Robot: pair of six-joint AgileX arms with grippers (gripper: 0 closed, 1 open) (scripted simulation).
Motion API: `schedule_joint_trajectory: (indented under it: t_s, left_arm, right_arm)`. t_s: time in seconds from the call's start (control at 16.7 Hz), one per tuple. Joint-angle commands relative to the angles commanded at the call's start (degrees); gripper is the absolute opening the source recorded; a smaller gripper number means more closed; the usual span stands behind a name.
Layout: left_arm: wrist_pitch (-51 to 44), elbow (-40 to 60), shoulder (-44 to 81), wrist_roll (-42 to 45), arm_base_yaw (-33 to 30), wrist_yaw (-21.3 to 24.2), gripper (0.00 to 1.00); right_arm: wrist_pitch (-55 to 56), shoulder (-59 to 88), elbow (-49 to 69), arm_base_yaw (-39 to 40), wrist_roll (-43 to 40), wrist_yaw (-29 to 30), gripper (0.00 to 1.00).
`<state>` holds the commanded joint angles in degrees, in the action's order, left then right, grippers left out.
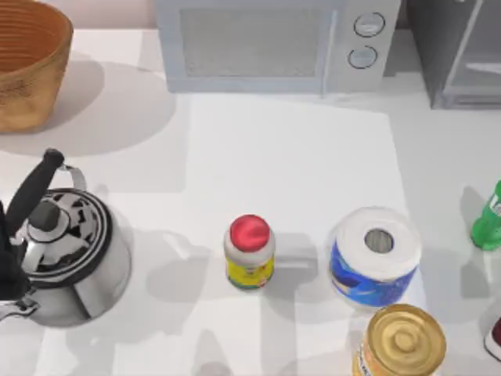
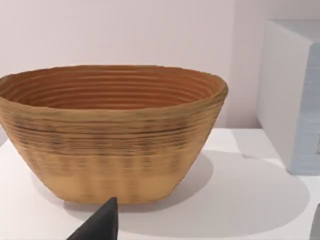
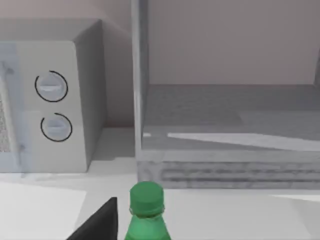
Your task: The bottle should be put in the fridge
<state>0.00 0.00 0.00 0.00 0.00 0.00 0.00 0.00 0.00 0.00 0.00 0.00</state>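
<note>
Bottle stands upright at the bench's right edge, well apart from the fridge at the back right corner, whose inside looks open to you. Your right arm is the nearer; the cap sits just ahead of its jaws, whose opening you cannot tell.

Top view overhead, left wrist near basket, right wrist facing fridge
</note>
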Motion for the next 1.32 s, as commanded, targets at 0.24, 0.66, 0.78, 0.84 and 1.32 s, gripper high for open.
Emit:
schedule_joint_trajectory:
  t_s: [0.24, 0.66, 0.78, 0.84, 1.32]
  left_arm:
    - [0.0, 0.0, 0.0, 0.0, 0.0, 0.0, 1.0]
    - [0.0, 0.0, 0.0, 0.0, 0.0, 0.0, 1.0]
    - [0.0, 0.0, 0.0, 0.0, 0.0, 0.0, 1.0]
    - [0.0, 0.0, 0.0, 0.0, 0.0, 0.0, 1.0]
    - [0.0, 0.0, 0.0, 0.0, 0.0, 0.0, 1.0]
  right_arm:
    - [-0.02, 1.92, 0.87, -1.45, -1.89, -1.54, 1.0]
    - [5.15, 26.98, 11.85, -14.15, -23.26, -19.98, 1.0]
    - [8.28, 38.59, 15.69, -17.9, -29.76, -27.72, 1.0]
    - [9.92, 44.96, 17.39, -19.69, -32.6, -31.75, 1.0]
    - [21.3, 85.77, 22.46, -28.71, -43.65, -59.55, 1.0]
